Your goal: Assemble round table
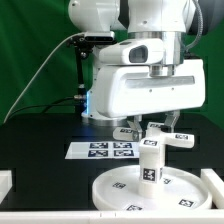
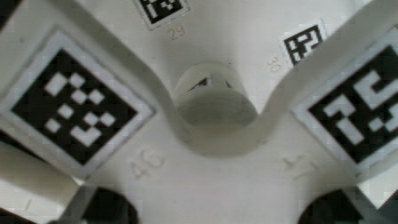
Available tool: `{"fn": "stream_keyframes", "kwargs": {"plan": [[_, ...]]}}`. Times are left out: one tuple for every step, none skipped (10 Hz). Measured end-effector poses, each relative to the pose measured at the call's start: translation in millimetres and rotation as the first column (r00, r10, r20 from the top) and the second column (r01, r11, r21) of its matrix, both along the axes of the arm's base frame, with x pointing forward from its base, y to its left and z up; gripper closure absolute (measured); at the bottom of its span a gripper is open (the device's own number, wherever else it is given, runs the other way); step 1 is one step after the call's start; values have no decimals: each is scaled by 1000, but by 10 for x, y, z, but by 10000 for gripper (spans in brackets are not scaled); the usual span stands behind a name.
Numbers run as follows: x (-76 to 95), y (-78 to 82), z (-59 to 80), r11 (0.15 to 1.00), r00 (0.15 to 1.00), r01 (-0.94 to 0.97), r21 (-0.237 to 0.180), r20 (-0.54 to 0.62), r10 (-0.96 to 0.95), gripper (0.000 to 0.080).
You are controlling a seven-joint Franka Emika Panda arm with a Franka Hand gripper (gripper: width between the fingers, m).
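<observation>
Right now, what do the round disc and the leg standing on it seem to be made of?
Round disc: probably white plastic, smooth matte surface, moulded raised rim. Leg: apparently the same white plastic, with a printed black-and-white tag that looks like paper stuck on its side.

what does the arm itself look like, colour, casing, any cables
The arm is glossy white with rounded segments and dark joint seams. Its wrist ends in a big boxy white housing with a dark oval window near the top. A thin pale cable loops from behind the arm down toward the table. The gripper shows little below the housing; its fingers look dark.
</observation>
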State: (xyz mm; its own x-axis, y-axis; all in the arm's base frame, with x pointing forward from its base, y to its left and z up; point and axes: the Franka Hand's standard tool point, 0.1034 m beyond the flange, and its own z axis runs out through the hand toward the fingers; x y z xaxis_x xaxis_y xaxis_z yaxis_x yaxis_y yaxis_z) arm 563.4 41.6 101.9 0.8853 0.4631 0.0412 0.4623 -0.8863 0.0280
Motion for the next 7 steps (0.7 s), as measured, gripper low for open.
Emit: {"fn": "stream_keyframes", "kwargs": {"plan": [[-1, -3, -2, 996, 996, 86, 4, 0, -86, 361], [6, -5, -2, 982, 982, 186, 12, 6, -186, 361], [4, -11, -13, 944, 944, 328, 22, 15, -328, 361], [6, -13, -13, 890, 890, 455, 31, 14, -456, 361], [4, -6, -14, 793, 793, 608, 46, 14, -609, 360], [-8, -2, -18, 664, 665, 745, 62, 19, -747, 360], [-11, -2, -17, 517, 517, 852, 80, 22, -856, 360]]}}
